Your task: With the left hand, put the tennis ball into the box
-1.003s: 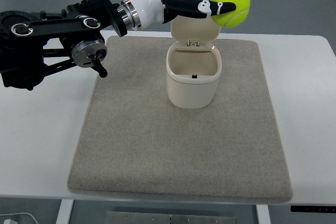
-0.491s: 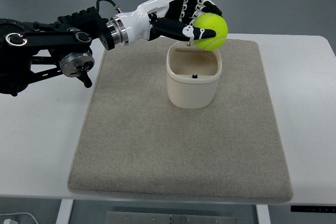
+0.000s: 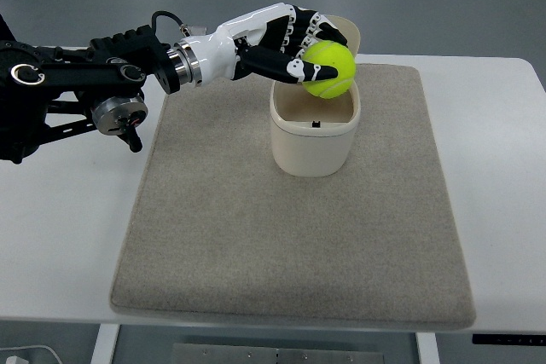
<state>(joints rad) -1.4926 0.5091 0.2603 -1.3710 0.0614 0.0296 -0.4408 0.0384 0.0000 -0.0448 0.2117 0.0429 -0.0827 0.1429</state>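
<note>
The left hand (image 3: 299, 44), black-and-white fingers wrapped around the fuzzy yellow-green tennis ball (image 3: 329, 70), holds it over the far rim of the open cream plastic box (image 3: 314, 134) standing on the grey felt mat (image 3: 256, 236). The box's opening lies just below and slightly nearer the camera than the ball, so the release probably needs a small shift inward.

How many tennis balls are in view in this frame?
1. The tennis ball is gripped in the left hand, over the far rim of the open box on the mat. None shows in the visible part of the box.
</note>
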